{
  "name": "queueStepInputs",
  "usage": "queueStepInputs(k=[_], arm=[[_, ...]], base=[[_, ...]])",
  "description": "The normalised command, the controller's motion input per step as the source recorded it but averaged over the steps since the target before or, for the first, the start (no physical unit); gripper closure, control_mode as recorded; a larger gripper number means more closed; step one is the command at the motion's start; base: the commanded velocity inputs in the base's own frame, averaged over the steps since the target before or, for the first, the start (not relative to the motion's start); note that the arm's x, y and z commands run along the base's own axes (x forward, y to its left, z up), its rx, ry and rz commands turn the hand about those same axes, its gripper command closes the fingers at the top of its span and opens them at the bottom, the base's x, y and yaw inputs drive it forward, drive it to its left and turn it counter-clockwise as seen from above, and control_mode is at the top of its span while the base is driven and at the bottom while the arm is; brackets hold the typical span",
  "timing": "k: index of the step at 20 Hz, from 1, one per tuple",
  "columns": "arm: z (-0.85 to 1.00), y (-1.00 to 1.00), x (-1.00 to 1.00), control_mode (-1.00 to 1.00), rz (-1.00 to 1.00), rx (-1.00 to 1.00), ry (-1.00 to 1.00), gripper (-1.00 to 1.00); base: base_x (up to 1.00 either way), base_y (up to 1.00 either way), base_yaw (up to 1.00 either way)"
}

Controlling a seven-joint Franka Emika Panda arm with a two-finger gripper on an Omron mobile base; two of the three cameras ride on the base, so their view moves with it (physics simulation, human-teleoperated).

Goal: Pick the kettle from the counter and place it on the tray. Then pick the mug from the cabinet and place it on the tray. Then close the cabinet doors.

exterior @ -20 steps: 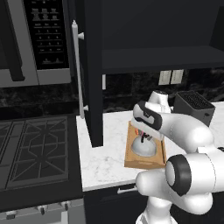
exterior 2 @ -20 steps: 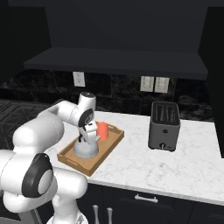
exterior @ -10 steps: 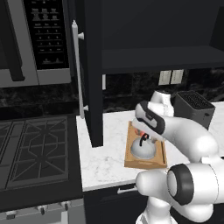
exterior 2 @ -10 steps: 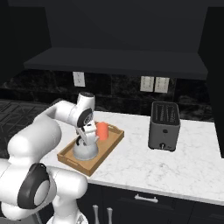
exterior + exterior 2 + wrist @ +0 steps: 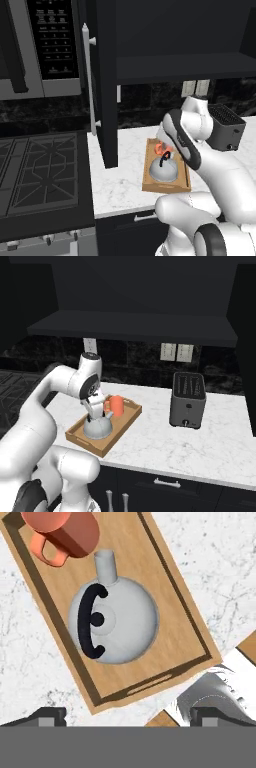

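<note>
On the counter (image 5: 165, 443), centre-left of the right base view, sits the tray (image 5: 76, 435) with both kettle (image 5: 98, 427) and mug (image 5: 115, 405) inside it. Kettle takes the near half of the tray, mug stands upright at the far end, just beside the kettle's spout. Hand view looks straight down: kettle (image 5: 117, 624) mid-frame with black arched handle up, mug (image 5: 64, 533) at upper left with its handle toward the left edge, tray rim (image 5: 190, 614) running diagonally. Pincer (image 5: 128, 714) hangs above the tray's near end with jaws spread wide, holding nothing; its tips show at the bottom corners of the hand view. Left base view: tray (image 5: 147, 182) centre-right on the counter, cabinet door (image 5: 104, 80) swung open at centre-left, cabinet (image 5: 180, 65) shelf bare at upper right. Toaster (image 5: 187, 400) stands well apart from the tray, right of centre. Microwave (image 5: 45, 47) upper left, stovetop (image 5: 37, 172) lower left.
</note>
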Motion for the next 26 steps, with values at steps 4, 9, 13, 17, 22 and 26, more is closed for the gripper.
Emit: queueStepInputs(k=[4, 9, 13, 17, 22, 26], arm=[[0.50, 0.11, -0.54, -1.00, -0.01, -0.01, -0.16, -1.00], [0.02, 0.38, -0.54, -1.00, 0.00, -0.13, -0.09, -1.00], [-0.37, 0.17, -0.09, -1.00, 0.00, -0.19, -0.01, -1.00], [-0.12, 0.14, -0.57, -1.00, 0.00, -0.24, -0.25, -1.00], [0.00, 0.27, -0.35, -1.00, 0.00, -0.34, -0.21, -1.00], [0.00, 0.19, -0.15, -1.00, 0.00, -0.37, -0.21, -1.00]], base=[[0.00, 0.00, 0.00], [0.00, 0.00, 0.00], [0.00, 0.00, 0.00], [0.00, 0.00, 0.00], [0.00, 0.00, 0.00], [0.00, 0.00, 0.00]])
